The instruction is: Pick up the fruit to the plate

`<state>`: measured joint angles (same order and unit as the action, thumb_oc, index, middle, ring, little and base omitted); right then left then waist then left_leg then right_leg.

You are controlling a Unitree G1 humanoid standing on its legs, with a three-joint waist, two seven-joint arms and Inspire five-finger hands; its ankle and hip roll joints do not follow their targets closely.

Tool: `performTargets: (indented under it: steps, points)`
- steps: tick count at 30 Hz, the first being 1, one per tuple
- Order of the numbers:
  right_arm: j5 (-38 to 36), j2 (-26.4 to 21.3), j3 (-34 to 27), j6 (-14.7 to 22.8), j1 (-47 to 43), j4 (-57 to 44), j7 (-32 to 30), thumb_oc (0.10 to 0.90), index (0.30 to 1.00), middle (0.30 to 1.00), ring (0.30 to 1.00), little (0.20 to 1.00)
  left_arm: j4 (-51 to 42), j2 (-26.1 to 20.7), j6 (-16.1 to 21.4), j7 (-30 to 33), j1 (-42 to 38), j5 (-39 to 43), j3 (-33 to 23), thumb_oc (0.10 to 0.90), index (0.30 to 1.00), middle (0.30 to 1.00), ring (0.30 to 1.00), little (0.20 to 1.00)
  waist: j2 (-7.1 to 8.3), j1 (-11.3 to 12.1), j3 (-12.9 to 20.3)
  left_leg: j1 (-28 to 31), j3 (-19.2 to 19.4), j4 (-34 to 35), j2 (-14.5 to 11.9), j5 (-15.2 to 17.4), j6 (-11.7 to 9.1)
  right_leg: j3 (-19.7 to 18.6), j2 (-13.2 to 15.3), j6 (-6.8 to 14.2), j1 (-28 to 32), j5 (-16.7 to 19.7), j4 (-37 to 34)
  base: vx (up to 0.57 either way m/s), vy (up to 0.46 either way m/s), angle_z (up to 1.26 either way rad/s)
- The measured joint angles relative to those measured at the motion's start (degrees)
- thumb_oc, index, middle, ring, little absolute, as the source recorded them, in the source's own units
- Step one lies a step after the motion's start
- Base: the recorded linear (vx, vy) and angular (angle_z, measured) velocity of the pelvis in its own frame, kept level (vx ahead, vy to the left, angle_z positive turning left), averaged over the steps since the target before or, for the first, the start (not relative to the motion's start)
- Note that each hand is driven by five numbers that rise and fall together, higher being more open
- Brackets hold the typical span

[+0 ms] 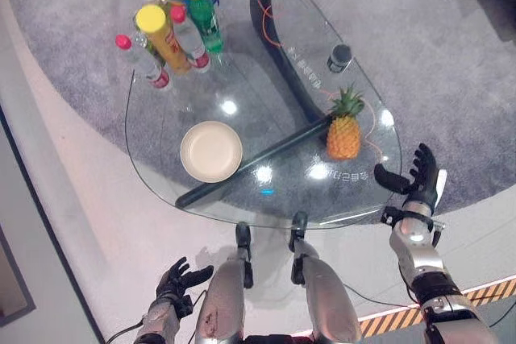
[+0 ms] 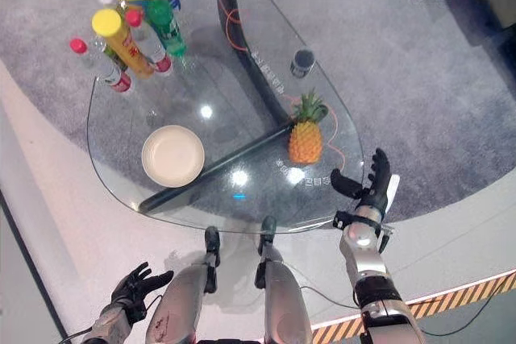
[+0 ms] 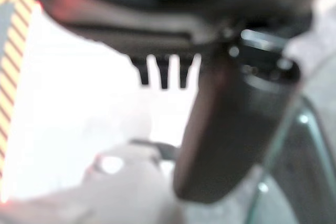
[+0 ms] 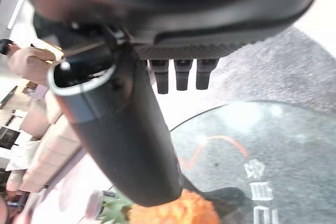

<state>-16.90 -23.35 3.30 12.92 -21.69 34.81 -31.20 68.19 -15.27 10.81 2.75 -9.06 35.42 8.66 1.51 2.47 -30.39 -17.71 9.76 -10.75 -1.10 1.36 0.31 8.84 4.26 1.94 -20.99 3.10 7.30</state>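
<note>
A pineapple (image 1: 344,129) with green leaves stands upright on the right side of the glass table (image 1: 201,94). An empty cream plate (image 1: 211,151) lies on the glass to its left, near the front edge. My right hand (image 1: 418,176) is raised beside the table's right edge, to the right of the pineapple and apart from it, fingers straight and thumb spread toward the fruit. In the right wrist view the pineapple (image 4: 176,211) shows past the thumb (image 4: 118,135). My left hand (image 1: 179,278) hangs low below the table's front edge, fingers relaxed, holding nothing.
Several bottles and a yellow-capped can (image 1: 164,36) crowd the table's far left corner. A small dark cup (image 1: 339,56) sits at the far right. A black frame bar (image 1: 266,155) runs under the glass between plate and pineapple. An orange cable (image 1: 270,26) lies on the glass.
</note>
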Motion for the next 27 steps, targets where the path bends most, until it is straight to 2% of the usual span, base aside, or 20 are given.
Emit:
performTargets:
  steps: [10, 19, 27]
  points:
    - [0.59, 0.09, 0.05, -0.72, -7.58, -3.85, -2.13, 0.8, 0.9, 0.9, 0.9, 0.9, -3.69, -0.29, -0.05, -0.61, -0.6, 2.46, 3.05, 0.8, 0.9, 0.9, 0.9, 0.9, 0.02, 0.77, -0.48, -9.2, -0.85, -5.05, 0.51, 0.26, 0.32, -0.1, 1.16, -0.02, -9.22, -0.86, 5.46, 0.0, 0.037, 0.04]
    - [-0.31, -0.04, 0.72, -2.66, -12.6, -4.01, -4.72, 0.8, 0.9, 0.9, 0.9, 0.9, -8.69, -0.66, -0.52, 1.4, -0.72, 3.33, 4.52, 0.8, 0.9, 0.9, 0.9, 0.9, -0.02, 2.07, -0.51, -13.62, -1.24, -6.44, 1.11, -0.07, 1.04, -0.02, 1.93, -0.45, -13.66, -0.99, 7.57, 0.02, 0.048, 0.03]
    - [-1.56, -0.27, 2.13, -4.91, -18.29, -1.36, -7.75, 0.8, 0.9, 0.9, 0.9, 0.9, -10.28, -0.94, -0.82, 1.78, -0.83, 4.48, 6.31, 0.8, 0.9, 0.9, 0.9, 0.9, -0.05, 3.25, -0.51, -14.45, -1.66, -6.47, 1.48, -0.1, 1.31, 0.33, 2.34, -0.43, -14.33, -1.0, 7.61, 0.01, 0.036, 0.03]
